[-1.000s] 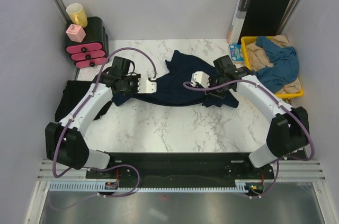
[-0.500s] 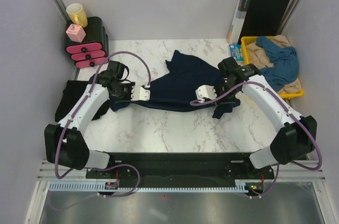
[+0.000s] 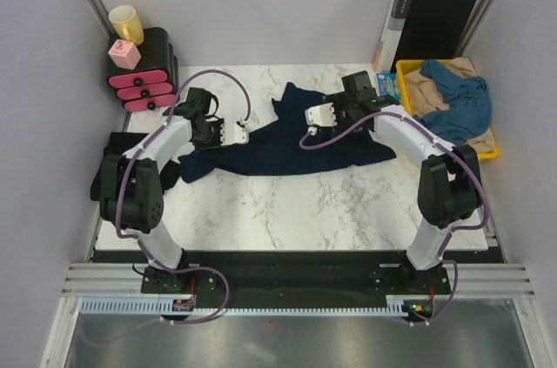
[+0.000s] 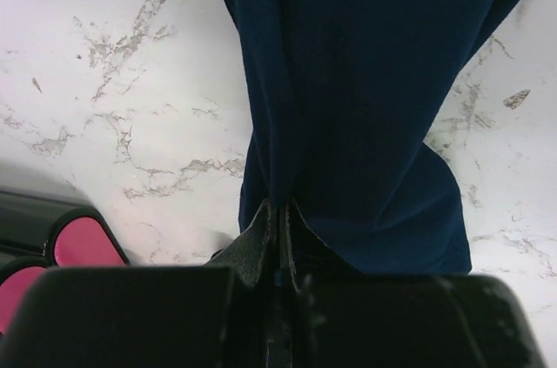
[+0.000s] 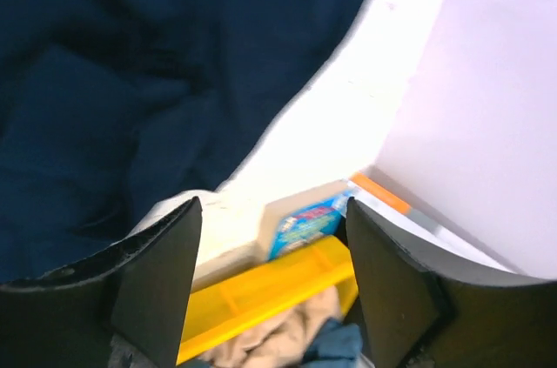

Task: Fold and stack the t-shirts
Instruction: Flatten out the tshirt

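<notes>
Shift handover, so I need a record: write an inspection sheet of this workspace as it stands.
Surface: marble table, no spills seen.
Job's things: navy t-shirt crumpled mid-table; blue t-shirt over beige t-shirt in the yellow tray.
Clutter: drawer unit, mug, folder at the back.
Grippers: left gripper shut on the navy t-shirt; right gripper open, empty.
Cables: purple cables loop along both arms, none seen snagged.
Surroundings: plain walls.

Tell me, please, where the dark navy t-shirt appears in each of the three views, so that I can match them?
Top external: the dark navy t-shirt lies spread across mid-table.
Left wrist: it fills the upper centre and right, running up from the left gripper, whose jaws are shut on it.
Right wrist: upper left, blurred.
Shared landmark: the white marble table, bordering the cloth in every view.
</notes>
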